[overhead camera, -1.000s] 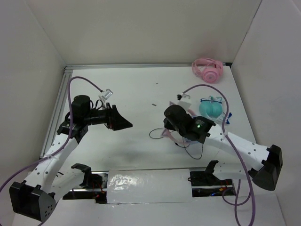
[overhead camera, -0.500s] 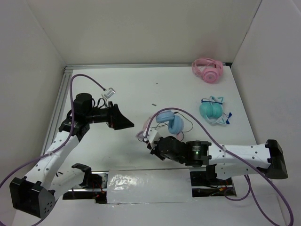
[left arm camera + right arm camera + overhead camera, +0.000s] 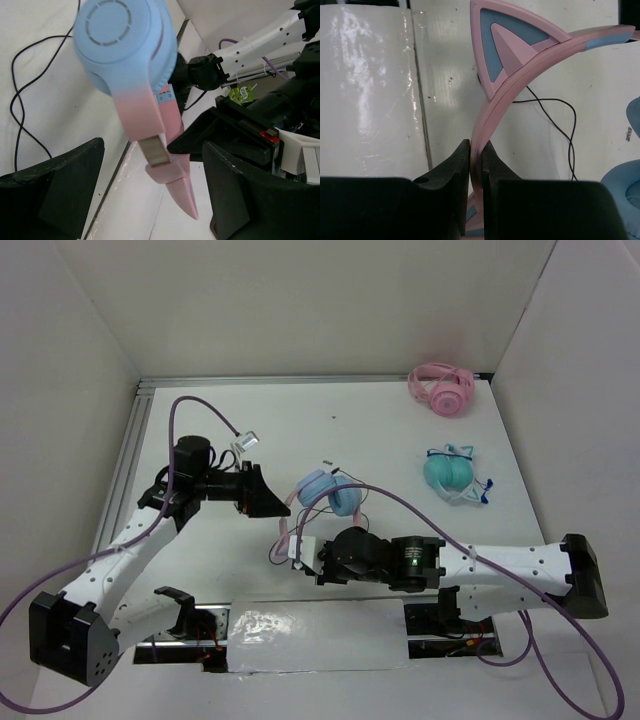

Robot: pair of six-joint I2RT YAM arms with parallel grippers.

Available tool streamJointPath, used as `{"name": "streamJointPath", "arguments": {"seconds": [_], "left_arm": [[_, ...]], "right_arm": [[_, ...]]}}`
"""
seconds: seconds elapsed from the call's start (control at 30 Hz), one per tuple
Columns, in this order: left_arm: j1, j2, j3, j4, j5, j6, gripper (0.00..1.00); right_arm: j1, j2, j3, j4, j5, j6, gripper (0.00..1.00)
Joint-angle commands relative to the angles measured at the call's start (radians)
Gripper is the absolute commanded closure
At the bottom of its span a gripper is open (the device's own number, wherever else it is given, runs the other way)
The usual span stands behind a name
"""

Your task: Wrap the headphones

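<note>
**Q:** What grips what?

**A:** The right claw (image 3: 476,150), lower centre of the right wrist view, has its jaws nearly together and pinches the thin pink headband of the light blue and pink cat-eared over-ear headphones (image 3: 510,55). The left claw (image 3: 150,197), along the bottom of the left wrist view, stands wide. One jaw is on each side of the pink band end below a blue ear cup, and neither jaw touches it.

**Q:** Where do the headphones lie?

**A:** They are at the centre of the top view, between the two claws, over the white bench (image 3: 250,430). The cups are held up clear of it.

**Q:** What could go wrong?

**A:** There are three likely faults.
- **Pivot:** the right claw's hold is a narrow pinch on a curved edge, so the weight of the cups may turn or slide the band in it.
- **Push-out:** if the left claw closes off-centre, it may push the band sideways out of that pinch.
- **Snag:** the thin black cable (image 3: 13,75) trails loose at the left of the left wrist view. It may catch under a cup or loop round a jaw before any wrapping begins.
</note>
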Motion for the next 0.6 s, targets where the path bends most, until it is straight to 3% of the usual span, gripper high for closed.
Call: {"name": "streamJointPath", "arguments": {"seconds": [0.0,0.27,0.37,0.47,0.57], "left_arm": [[-0.022,-0.048,-0.019,0.051,0.023,0.012,0.09],[-0.032,0.022,0.022,0.048,0.011,0.04,0.2],[-0.032,0.059,0.048,0.024,0.028,0.052,0.3],[-0.049,0.052,0.042,0.04,0.035,0.06,0.3],[-0.079,0.038,0.054,0.022,-0.046,0.069,0.28]], "right_arm": [[0.008,0.02,0.082,0.088,0.065,-0.068,1.0],[0.011,0.053,0.103,0.047,0.008,-0.106,1.0],[0.013,0.022,0.094,0.047,0.0,-0.124,1.0],[0.014,-0.009,0.095,0.003,-0.026,-0.161,1.0],[0.014,-0.021,0.1,-0.036,-0.095,-0.195,1.0]]}}
